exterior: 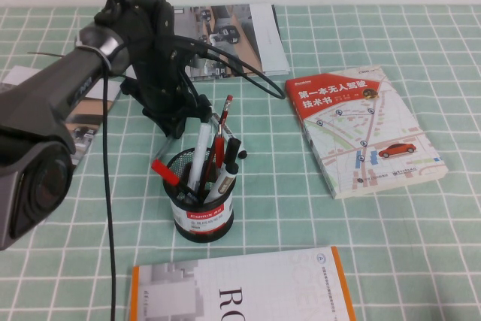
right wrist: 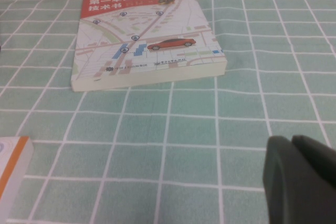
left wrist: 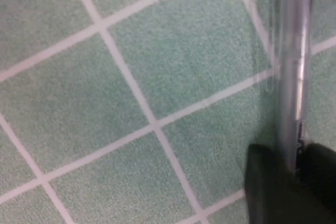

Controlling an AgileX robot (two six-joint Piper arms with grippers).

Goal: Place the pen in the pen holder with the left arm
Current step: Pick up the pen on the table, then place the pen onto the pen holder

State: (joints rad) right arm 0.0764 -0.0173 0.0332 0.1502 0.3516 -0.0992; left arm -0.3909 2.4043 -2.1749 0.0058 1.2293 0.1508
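My left gripper [exterior: 174,124] is down at the cloth just behind the black mesh pen holder [exterior: 200,212] with its red-and-white label. It is shut on the pen [left wrist: 291,66], a slim translucent grey stick that reaches out from between the fingers [left wrist: 268,187] over the green checked cloth. From above the pen [exterior: 161,143] shows as a thin grey line sloping down by the holder's left rear rim. The holder has a red pen [exterior: 220,137] and white black-capped markers [exterior: 225,174] in it. My right gripper [right wrist: 290,144] is shut and empty, low over the cloth, out of the high view.
A map book with a red header [exterior: 364,129] lies right of the holder and shows in the right wrist view [right wrist: 147,40]. A white book with an orange edge [exterior: 240,291] lies at the front. Magazines lie at the back [exterior: 225,35] and left [exterior: 83,125].
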